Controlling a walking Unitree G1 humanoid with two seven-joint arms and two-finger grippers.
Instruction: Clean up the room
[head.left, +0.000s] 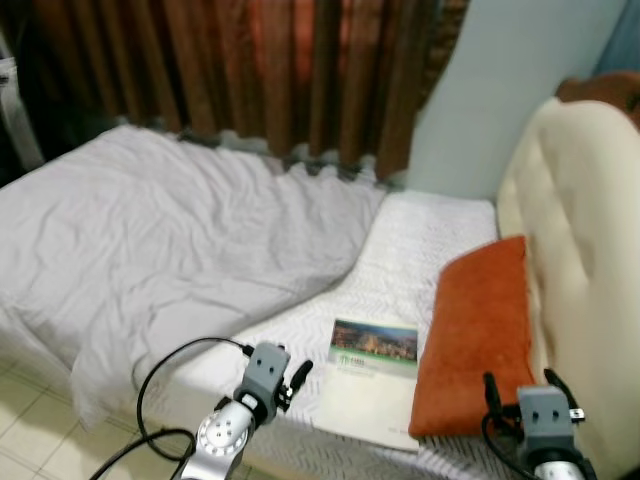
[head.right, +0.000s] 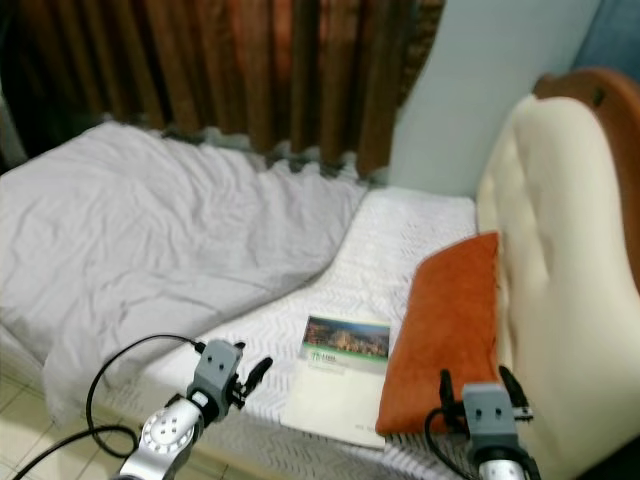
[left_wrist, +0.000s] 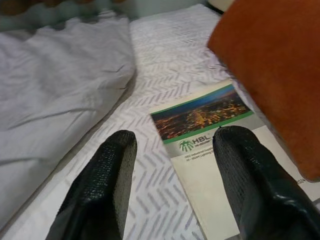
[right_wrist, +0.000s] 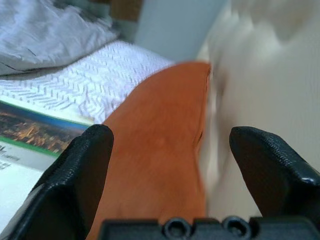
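A booklet (head.left: 370, 372) with a night-city photo and a green stripe lies flat on the white patterned sheet (head.left: 420, 240) near the bed's front edge. An orange pillow (head.left: 482, 330) leans against the cream headboard (head.left: 580, 230), just right of the booklet. A crumpled grey blanket (head.left: 170, 250) covers the bed's left part. My left gripper (left_wrist: 175, 142) hovers open just short of the booklet (left_wrist: 205, 130), nothing between its fingers. My right gripper (right_wrist: 175, 137) is open in front of the pillow (right_wrist: 160, 165), at its near end.
Brown curtains (head.left: 280, 70) hang behind the bed, beside a pale blue wall (head.left: 500, 90). Tiled floor (head.left: 30, 430) shows at the lower left. A black cable (head.left: 160, 380) loops off my left arm over the bed's edge.
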